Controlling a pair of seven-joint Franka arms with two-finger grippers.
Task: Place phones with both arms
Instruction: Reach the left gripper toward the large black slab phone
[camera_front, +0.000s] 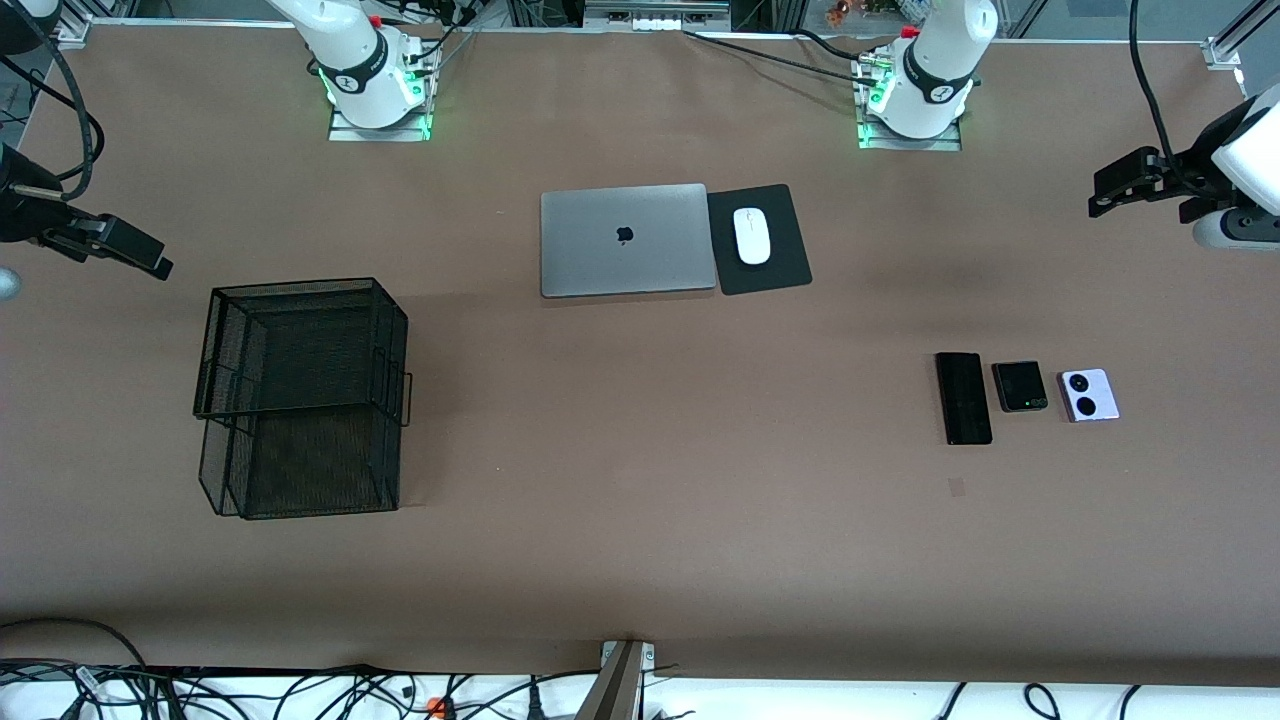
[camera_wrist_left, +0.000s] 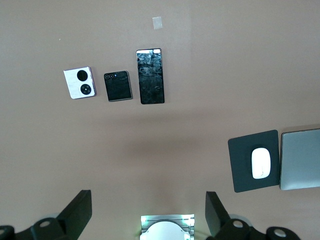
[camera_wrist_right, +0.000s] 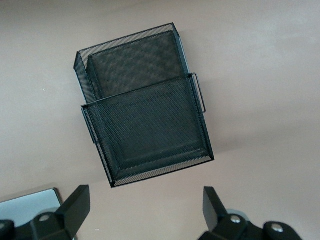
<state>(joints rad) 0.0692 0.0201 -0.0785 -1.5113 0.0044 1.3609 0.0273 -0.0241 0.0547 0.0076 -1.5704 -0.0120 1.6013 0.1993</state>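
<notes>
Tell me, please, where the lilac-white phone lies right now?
In the front view the lilac-white phone lies on the table toward the left arm's end, beside the small black phone, last in the row of three.

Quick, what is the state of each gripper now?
Left gripper: open, holding nothing, up over the table near the phones.
Right gripper: open, holding nothing, above the mesh basket.

Readable marks. A dark apple logo sits at the centre of the closed silver laptop's lid, seen in the front view; it is the only sign that can be made out. Small dark marks stand on the black bands of both arms' bases, too small to read. No words or numbers can be read on the phones, mouse, pad or mesh basket.
</notes>
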